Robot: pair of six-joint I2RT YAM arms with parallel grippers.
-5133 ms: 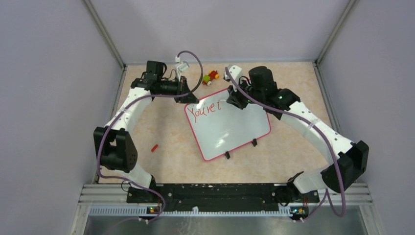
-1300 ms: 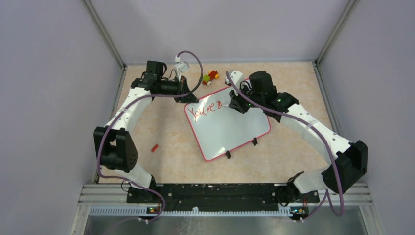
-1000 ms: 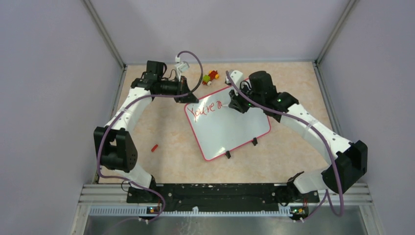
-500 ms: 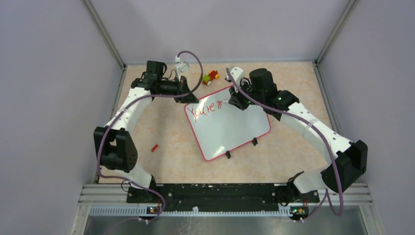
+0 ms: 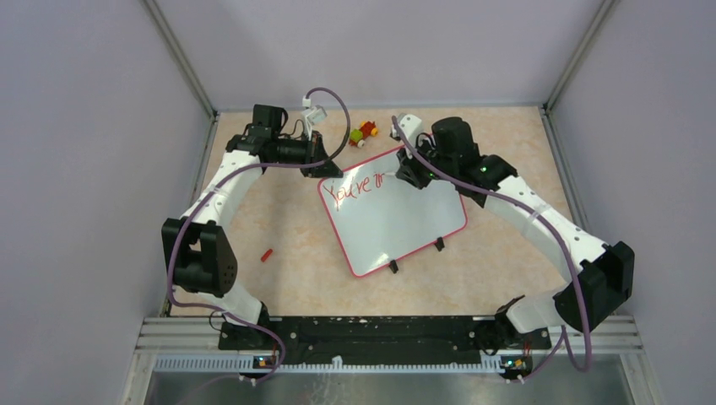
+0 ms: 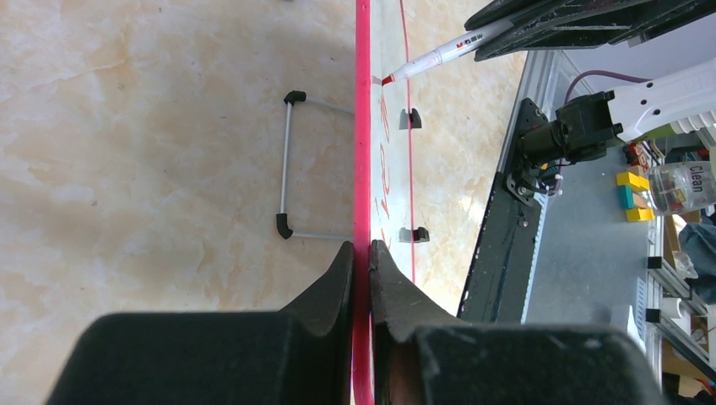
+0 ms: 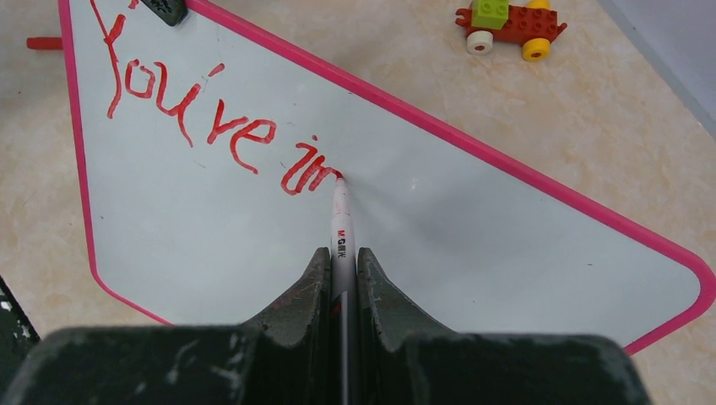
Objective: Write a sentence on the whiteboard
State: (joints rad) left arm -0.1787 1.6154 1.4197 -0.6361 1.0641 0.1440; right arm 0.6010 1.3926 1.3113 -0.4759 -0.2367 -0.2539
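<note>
**Marker tip on the board, "You're in" written**

The whiteboard [image 5: 397, 219] stands at a slant on the desk [image 5: 295, 278] between the two arms, toward the far side. It is turned at an angle, so that one rounded corner points to the left arm. Its pink-red rim runs all round, and two small black clips [image 5: 438, 245] sit on the near edge.

The left jaws are closed on the pink rim at the board's far-left corner, one finger on each face of the board. In the left wrist view the board is seen edge-on, with a grey wire stand [image 6: 285, 160] showing just beside the rim. That corner is raised off the desk.

The right jaws are closed tight on a white marker [image 7: 341, 240], which sticks out straight ahead of them. Its red tip touches the board's surface at the end of the lettering.

The sentence [image 7: 211, 126] is in slanted red handwriting along the board's far edge and reads "You're in".

A toy car of coloured bricks [image 5: 364, 132] stands on the desk just beyond the board. A small red piece [image 5: 267, 254] lies well apart to the left.
</note>
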